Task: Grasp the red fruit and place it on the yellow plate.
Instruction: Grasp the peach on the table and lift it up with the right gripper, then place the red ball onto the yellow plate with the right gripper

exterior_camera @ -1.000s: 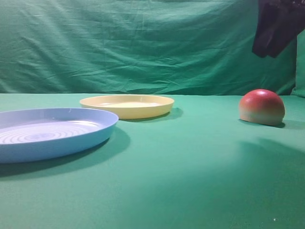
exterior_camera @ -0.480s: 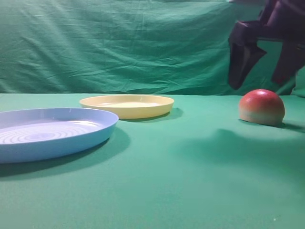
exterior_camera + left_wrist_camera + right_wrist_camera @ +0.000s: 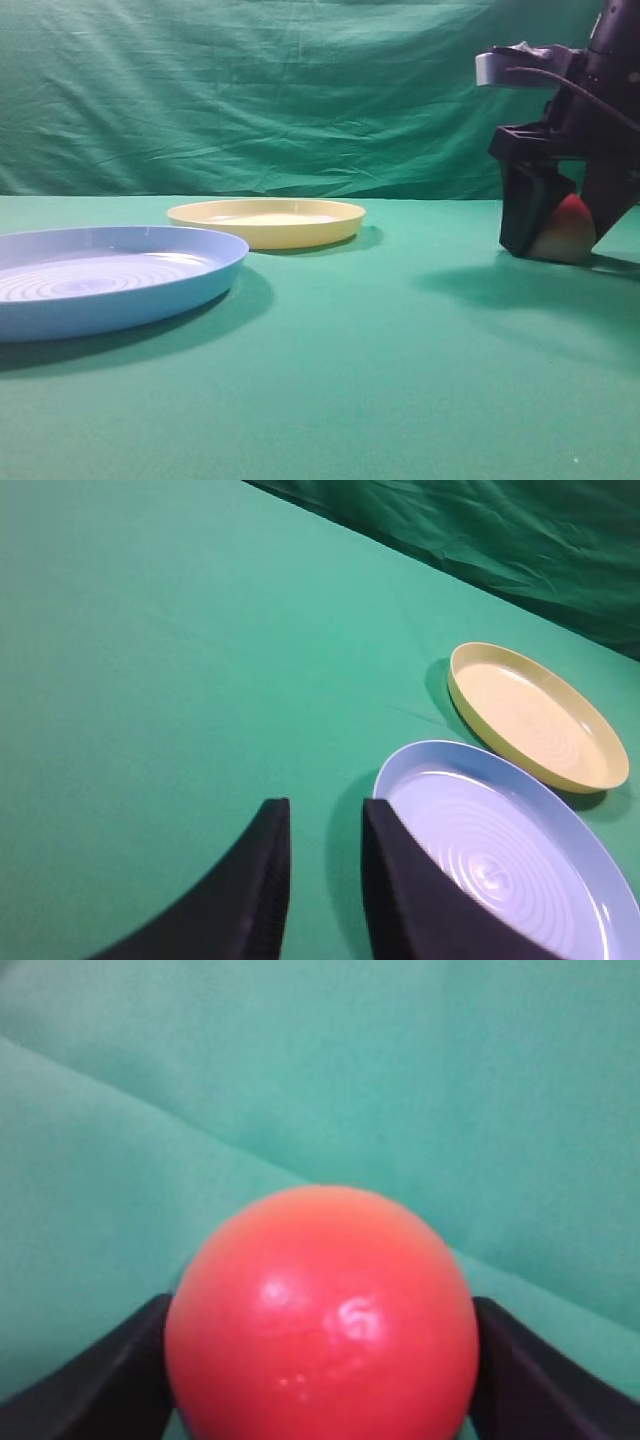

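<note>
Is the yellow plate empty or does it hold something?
Empty: the yellow plate shows only its bare inside; the red fruit sits apart.

light-blue ridged plate (image 3: 110, 275), green cloth table (image 3: 380, 380), green backdrop (image 3: 250, 90)

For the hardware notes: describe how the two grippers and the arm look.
The right gripper has dark, near-black blocky fingers under a black housing, with a light grey piece on top and a thin dark cable looping across. The left gripper shows only two curved, matte black fingers. No markings are visible.
</note>
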`<action>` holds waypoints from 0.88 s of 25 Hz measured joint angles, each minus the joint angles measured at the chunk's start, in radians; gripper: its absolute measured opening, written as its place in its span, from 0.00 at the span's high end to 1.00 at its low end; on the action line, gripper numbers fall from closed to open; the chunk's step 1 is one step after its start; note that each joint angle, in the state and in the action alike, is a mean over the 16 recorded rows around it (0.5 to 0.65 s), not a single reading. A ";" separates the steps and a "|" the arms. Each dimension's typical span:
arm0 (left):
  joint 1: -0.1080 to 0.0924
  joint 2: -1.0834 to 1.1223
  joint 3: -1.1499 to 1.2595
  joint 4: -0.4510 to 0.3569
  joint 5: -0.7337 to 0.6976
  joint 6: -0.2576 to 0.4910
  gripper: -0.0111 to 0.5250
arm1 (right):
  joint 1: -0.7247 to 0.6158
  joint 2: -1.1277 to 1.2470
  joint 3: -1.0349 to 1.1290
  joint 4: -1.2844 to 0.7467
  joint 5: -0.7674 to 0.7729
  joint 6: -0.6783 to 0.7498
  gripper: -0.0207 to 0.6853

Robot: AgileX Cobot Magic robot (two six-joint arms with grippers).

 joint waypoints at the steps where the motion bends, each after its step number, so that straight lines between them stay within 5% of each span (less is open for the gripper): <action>1: 0.000 0.000 0.000 0.000 0.000 0.000 0.69 | 0.011 -0.002 -0.023 0.003 0.008 0.000 0.56; 14: 0.000 0.000 0.000 0.000 0.000 0.000 0.69 | 0.252 0.138 -0.266 0.030 -0.048 -0.050 0.61; 22: 0.000 0.000 0.000 0.000 0.000 0.000 0.69 | 0.326 0.268 -0.328 0.032 -0.111 -0.093 0.40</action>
